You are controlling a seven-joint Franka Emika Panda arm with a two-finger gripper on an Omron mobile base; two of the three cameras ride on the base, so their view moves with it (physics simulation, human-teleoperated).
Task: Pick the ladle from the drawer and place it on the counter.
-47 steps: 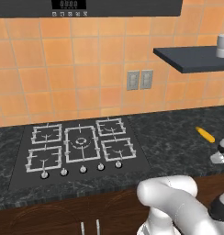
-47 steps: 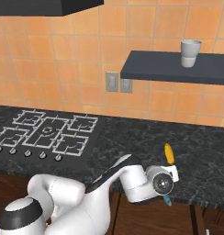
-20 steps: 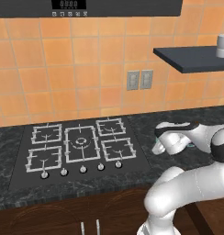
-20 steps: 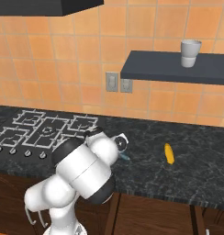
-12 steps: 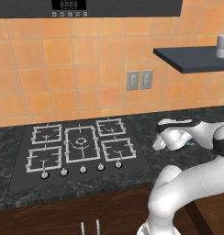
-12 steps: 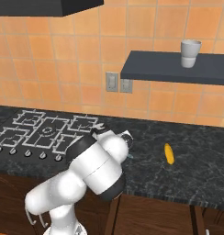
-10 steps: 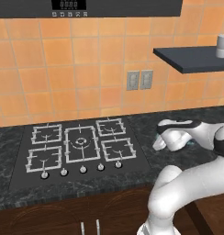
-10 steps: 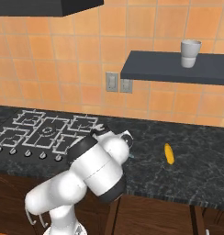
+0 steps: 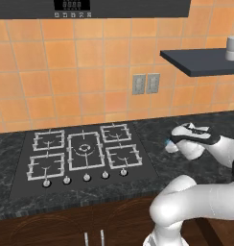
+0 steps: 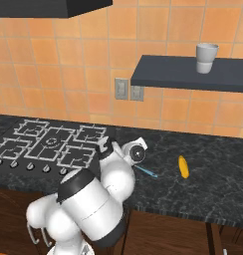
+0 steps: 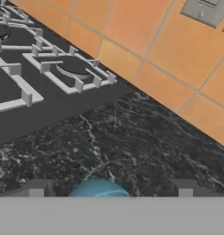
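The ladle (image 10: 146, 172) lies on the black counter (image 10: 213, 187) just right of the stove, its thin teal handle pointing right. In the hand view its blue bowl (image 11: 100, 189) sits on the counter (image 11: 132, 142) between the two finger tips, with a gap on each side. My gripper (image 11: 111, 189) is open and hovers low over it. From the left base the gripper (image 9: 173, 142) points left and down at a pale blue bit of the ladle (image 9: 170, 145). From the right base the gripper (image 10: 135, 163) is partly hidden by my arm.
A gas stove (image 9: 83, 151) with several burner grates lies left of the gripper. A yellow stick-shaped object (image 10: 183, 167) rests on the counter to the right. A dark wall shelf (image 10: 188, 74) carries a white cup (image 10: 205, 57). Outlets (image 9: 146, 83) sit on the tiled wall.
The arm swung from low at the right up over the counter beside the stove. In the last half second it has shifted a little.
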